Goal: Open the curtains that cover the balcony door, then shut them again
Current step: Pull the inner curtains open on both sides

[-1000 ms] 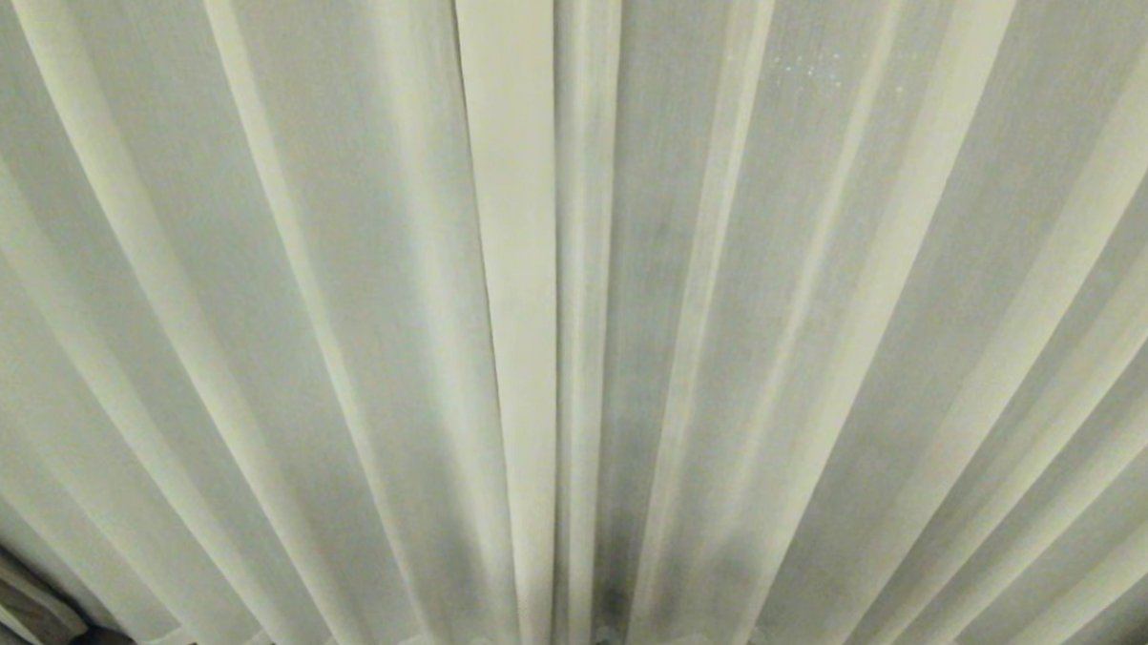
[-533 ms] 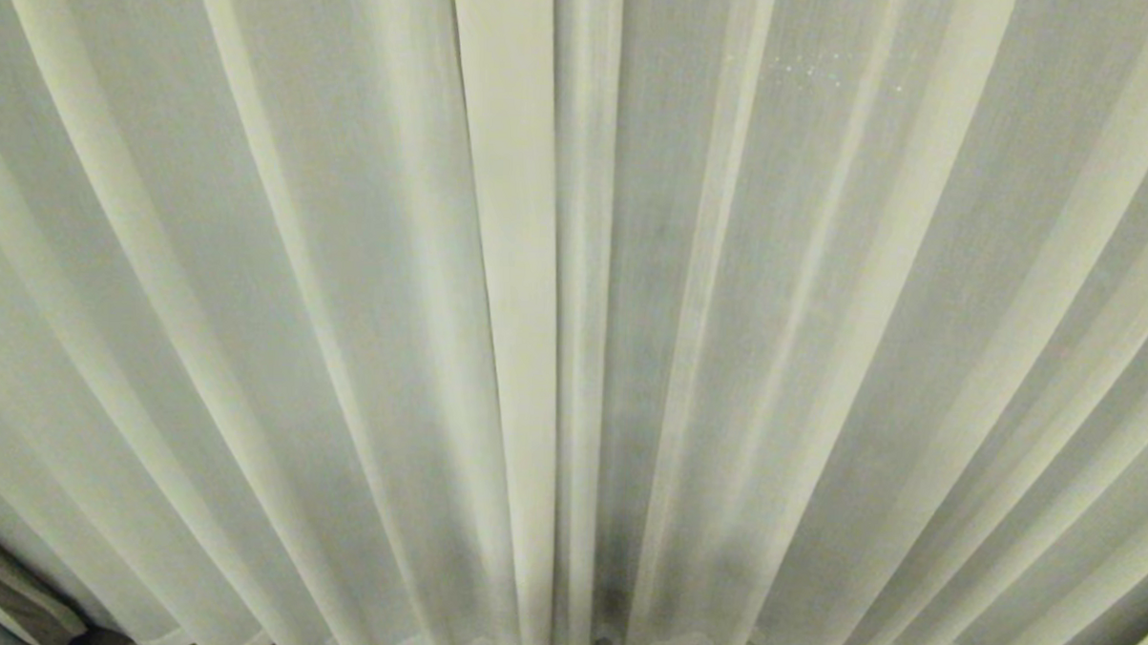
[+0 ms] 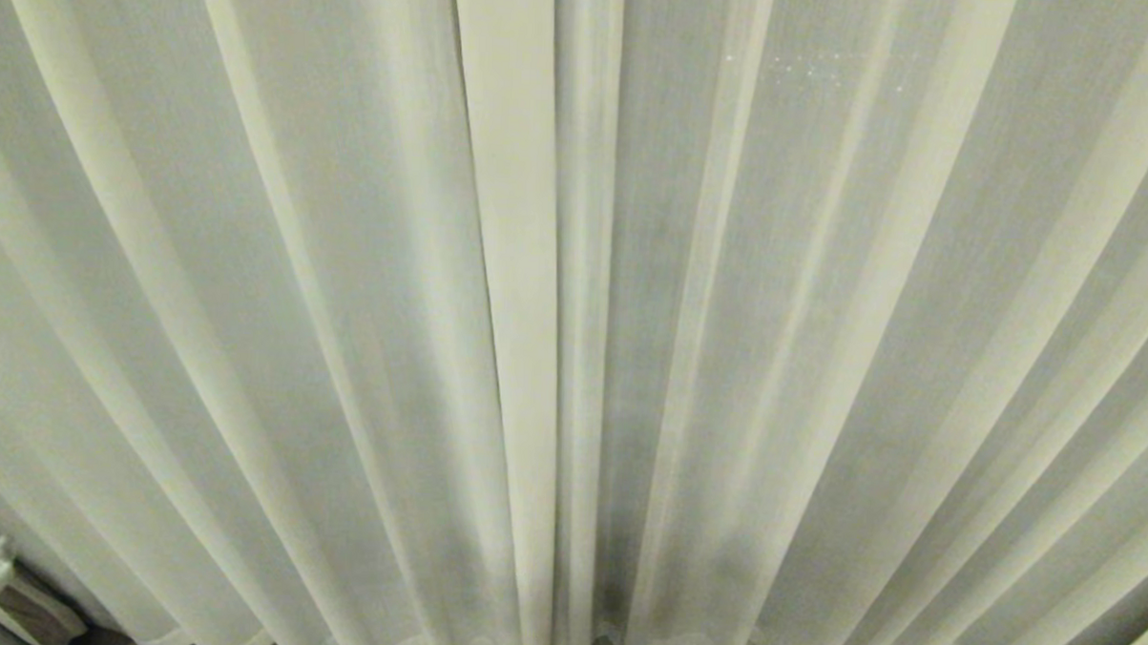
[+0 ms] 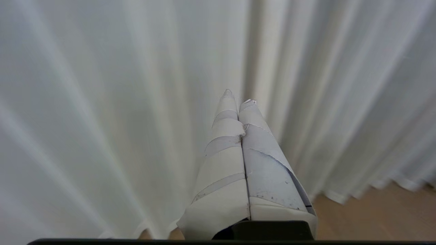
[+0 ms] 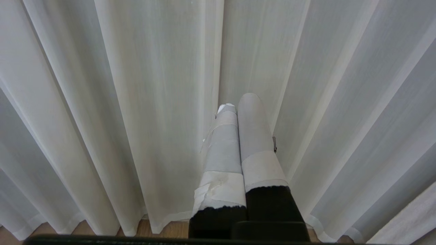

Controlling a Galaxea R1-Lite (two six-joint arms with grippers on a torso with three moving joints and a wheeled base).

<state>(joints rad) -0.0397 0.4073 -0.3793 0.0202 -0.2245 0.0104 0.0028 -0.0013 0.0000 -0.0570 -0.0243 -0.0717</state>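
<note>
Currently curtains (image 3: 574, 322) fully drawn; left gripper (image 4: 238, 98) and right gripper (image 5: 238, 102) facing pleats, fingers (image 4: 221, 163) pressed together, empty.

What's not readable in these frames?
- Balcony door: hidden in all three views behind the drawn curtains.
- Curtain tops and rail: cut off by the head view's top edge.
- Left gripper: only a blurred tip at the head view's lower left corner.
- Right gripper: absent from the head view.

curtains (image 3: 822, 322): 2 panels | left gripper (image 4: 238, 97): 1 | right gripper (image 5: 238, 102): 1
</note>
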